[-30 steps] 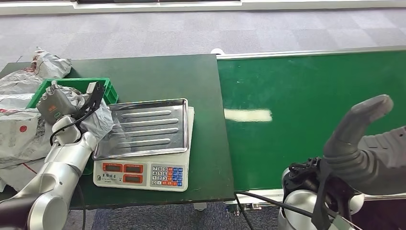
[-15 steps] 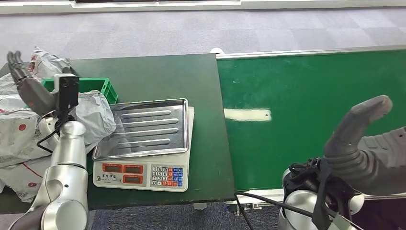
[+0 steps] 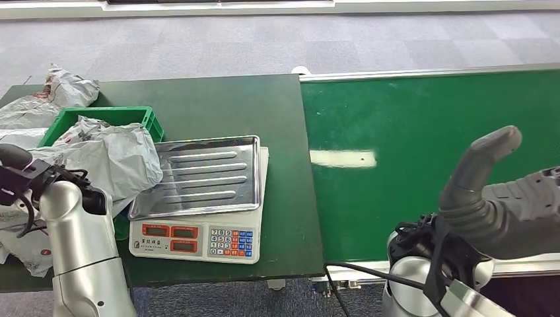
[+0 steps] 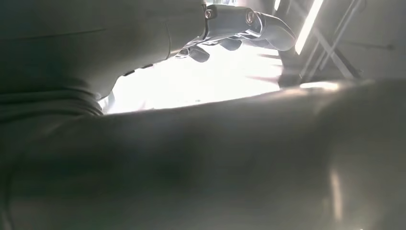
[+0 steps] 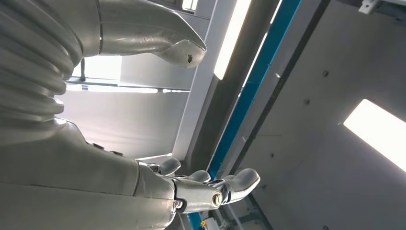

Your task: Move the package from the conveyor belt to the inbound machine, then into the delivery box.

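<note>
The grey package (image 3: 112, 162) lies in the green delivery box (image 3: 99, 117) at the counter's (image 3: 218, 105) left side, spilling over its rim beside the scale's bare steel tray (image 3: 198, 175), while the left robot hand (image 4: 225, 28) and right robot hand (image 5: 191, 189), fingers spread and holding nothing, sit well apart from it.

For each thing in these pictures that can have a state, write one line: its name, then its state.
grey package: crumpled, lying in the green crate, spilling over its edge
green crate: holding the package
scale tray: bare
conveyor belt: no package on it
right hand: fingers apart, holding nothing
left hand: holding nothing
</note>
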{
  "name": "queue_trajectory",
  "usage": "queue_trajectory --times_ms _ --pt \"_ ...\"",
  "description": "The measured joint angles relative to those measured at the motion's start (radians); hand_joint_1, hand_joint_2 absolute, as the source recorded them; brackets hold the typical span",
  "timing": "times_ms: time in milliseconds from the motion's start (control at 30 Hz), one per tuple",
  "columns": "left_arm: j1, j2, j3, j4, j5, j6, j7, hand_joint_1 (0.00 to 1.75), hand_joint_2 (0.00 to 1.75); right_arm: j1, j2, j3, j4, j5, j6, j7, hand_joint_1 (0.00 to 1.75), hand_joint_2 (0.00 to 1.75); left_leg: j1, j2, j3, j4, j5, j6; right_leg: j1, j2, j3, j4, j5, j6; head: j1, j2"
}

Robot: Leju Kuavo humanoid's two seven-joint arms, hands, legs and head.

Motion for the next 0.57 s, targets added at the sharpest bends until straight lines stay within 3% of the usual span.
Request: queue_trajectory --times_ms 33,167,300,367,500,567 --pt "0.021 0.003 -0.028 -0.047 0.039 -0.024 0.0 0.0 1.75 0.0 0.0 -0.001 0.002 -0.003 0.0 0.0 0.0 1.75 0.0 0.0 0.0 0.0 0.0 0.0 0.0 0.0 0.0 0.0 0.0 0.0 0.0 0.0" --pt "0.097 0.013 -0.129 -0.199 0.111 -0.161 0.003 0.0 1.75 0.0 -0.001 0.001 0.007 -0.057 0.0 0.0 0.0 1.75 0.0 0.0 0.0 0.0 0.0 0.0 0.0 0.0 0.0 0.0 0.0 0.0 0.0 0.0" --pt "0.176 0.025 -0.246 -0.299 0.155 -0.409 0.018 0.0 1.75 0.005 -0.024 0.044 0.047 -0.207 0.053 0.043 0.0 1.75 -0.001 0.0 0.0 0.0 -0.001 0.001 -0.001 0.0 0.0 0.0 -0.001 0.001 0.0 0.0" --pt "0.219 0.028 -0.306 -0.324 0.172 -0.536 0.018 0.0 1.75 0.006 -0.043 0.08 0.07 -0.286 0.167 0.07 0.0 1.75 -0.001 0.0 0.0 0.0 -0.001 0.001 -0.001 0.0 0.0 0.0 -0.001 0.001 0.0 0.0" --pt "0.289 0.028 -0.408 -0.326 0.225 -0.78 0.006 0.0 1.75 0.012 -0.059 0.132 0.095 -0.476 0.503 0.044 0.0 1.75 -0.001 -0.001 0.0 0.0 -0.001 0.001 -0.001 -0.001 0.0 0.0 -0.001 0.001 0.0 0.0" --pt "0.308 0.026 -0.439 -0.32 0.247 -0.853 0.004 0.0 1.75 0.018 -0.06 0.14 0.103 -0.531 0.604 0.028 0.0 1.75 -0.001 -0.001 0.0 0.0 -0.001 0.001 -0.001 -0.001 0.0 0.0 -0.001 0.001 0.0 0.0"
